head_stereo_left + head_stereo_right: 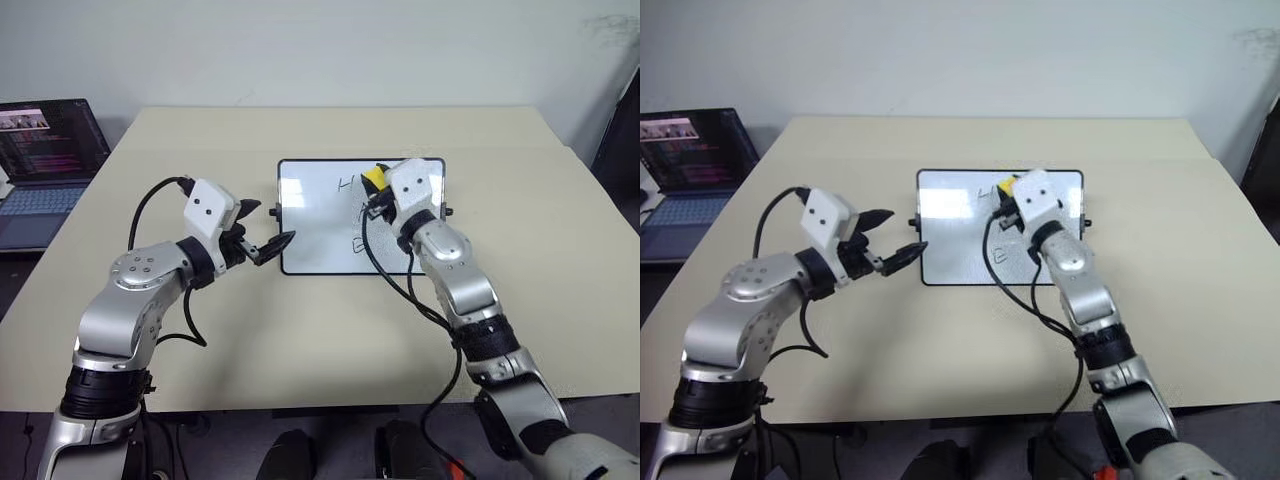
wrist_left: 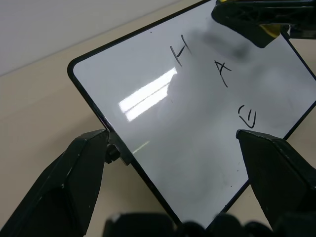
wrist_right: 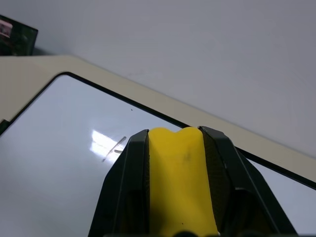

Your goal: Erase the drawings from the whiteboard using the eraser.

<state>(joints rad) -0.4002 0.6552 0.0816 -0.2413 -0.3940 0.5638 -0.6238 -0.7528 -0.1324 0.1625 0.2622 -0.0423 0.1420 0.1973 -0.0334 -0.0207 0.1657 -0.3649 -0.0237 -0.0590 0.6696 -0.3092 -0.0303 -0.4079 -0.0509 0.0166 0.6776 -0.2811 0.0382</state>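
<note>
Up near the frame's centre, the right gripper [image 1: 378, 190] pinched the yellow eraser [image 3: 180, 182] by its long sides; it looked light and slightly squashy. The left gripper [image 1: 266, 228] gaped, holding nothing, beside the glossy whiteboard [image 1: 310, 215].

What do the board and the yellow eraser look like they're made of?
Whiteboard: glossy, hard white surface, judging by the bright reflected glare; thin black frame, probably plastic. Eraser: matte yellow, likely foam, pinched in the right pincer.

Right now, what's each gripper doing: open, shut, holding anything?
Left gripper: open, empty, at the left edge of the whiteboard.
Right gripper: shut on the yellow eraser, over the whiteboard.
</note>
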